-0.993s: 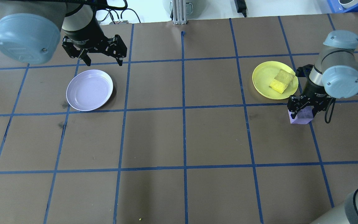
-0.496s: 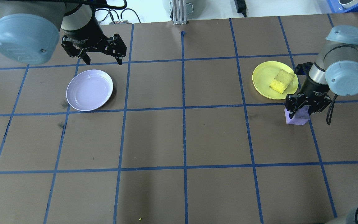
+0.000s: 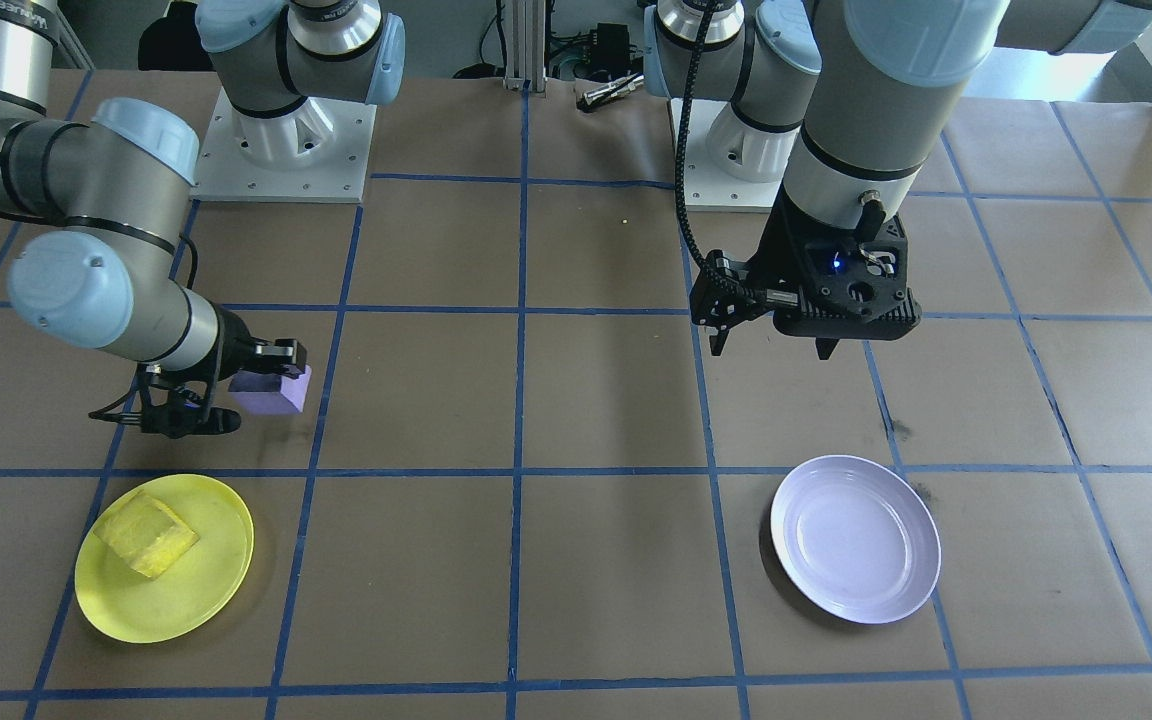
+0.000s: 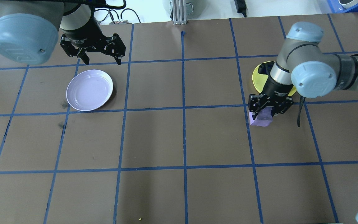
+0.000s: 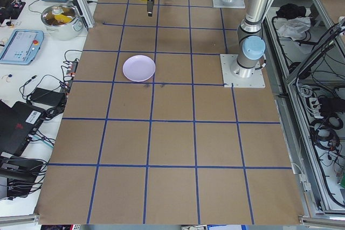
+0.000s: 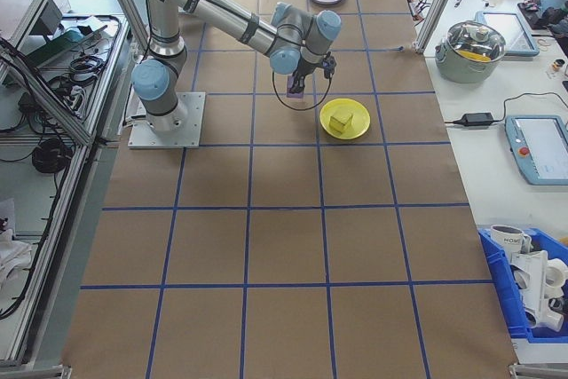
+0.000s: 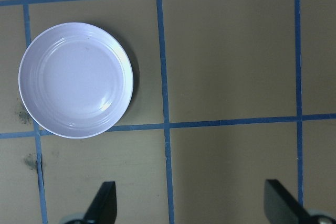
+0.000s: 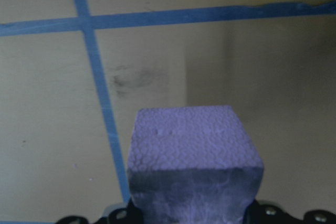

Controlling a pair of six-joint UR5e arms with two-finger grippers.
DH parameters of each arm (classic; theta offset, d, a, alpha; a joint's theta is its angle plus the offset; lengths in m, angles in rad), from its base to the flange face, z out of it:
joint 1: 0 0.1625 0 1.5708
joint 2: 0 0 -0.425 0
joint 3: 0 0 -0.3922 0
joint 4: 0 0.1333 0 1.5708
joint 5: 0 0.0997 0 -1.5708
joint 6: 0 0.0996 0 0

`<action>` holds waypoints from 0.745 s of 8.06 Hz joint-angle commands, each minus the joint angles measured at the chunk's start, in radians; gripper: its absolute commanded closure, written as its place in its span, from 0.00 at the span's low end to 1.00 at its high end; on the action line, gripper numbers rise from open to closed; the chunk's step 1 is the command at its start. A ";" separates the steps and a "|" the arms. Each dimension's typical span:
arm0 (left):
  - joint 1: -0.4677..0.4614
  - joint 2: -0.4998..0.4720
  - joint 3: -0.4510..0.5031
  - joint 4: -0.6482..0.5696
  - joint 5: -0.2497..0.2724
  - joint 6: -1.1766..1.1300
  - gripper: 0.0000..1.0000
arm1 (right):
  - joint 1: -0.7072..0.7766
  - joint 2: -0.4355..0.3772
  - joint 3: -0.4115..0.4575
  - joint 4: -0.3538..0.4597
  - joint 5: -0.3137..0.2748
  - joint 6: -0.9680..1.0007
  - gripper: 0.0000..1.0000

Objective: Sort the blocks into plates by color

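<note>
Right gripper [image 4: 264, 113]: my fingers [image 3: 281, 352] are clamped on the purple block [image 4: 261, 119], which is raised clear of the desk [image 4: 182, 140]. It hangs just beside the yellow plate [image 3: 164, 570], on the side towards the desk's middle. In my right wrist view the block's rough top face fills the lower centre, with the plate's rim at the top edge.

Yellow block [image 3: 147, 534]: lies inside the yellow plate, off-centre. In the overhead view my right arm hides the block and covers most of the plate.

Lavender plate [image 4: 89, 90]: sits flat on the desk on my left side, well apart from the yellow plate, nothing in it, its surface glossy.

Left gripper [image 4: 99, 56]: my fingers [image 7: 102, 203] are spread wide and hold nothing. It hovers above the desk near the lavender plate's far rim; how high it hangs is hard to judge from these angles.

Desk: brown surface crossed by blue tape lines.
</note>
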 commanded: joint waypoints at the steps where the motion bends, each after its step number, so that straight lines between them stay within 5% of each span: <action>1: 0.000 0.002 0.000 0.004 0.000 0.006 0.00 | 0.191 -0.014 -0.012 -0.009 0.147 0.252 0.54; 6: 0.002 0.002 0.000 0.006 0.003 0.009 0.00 | 0.478 0.009 -0.070 -0.130 0.380 0.485 0.54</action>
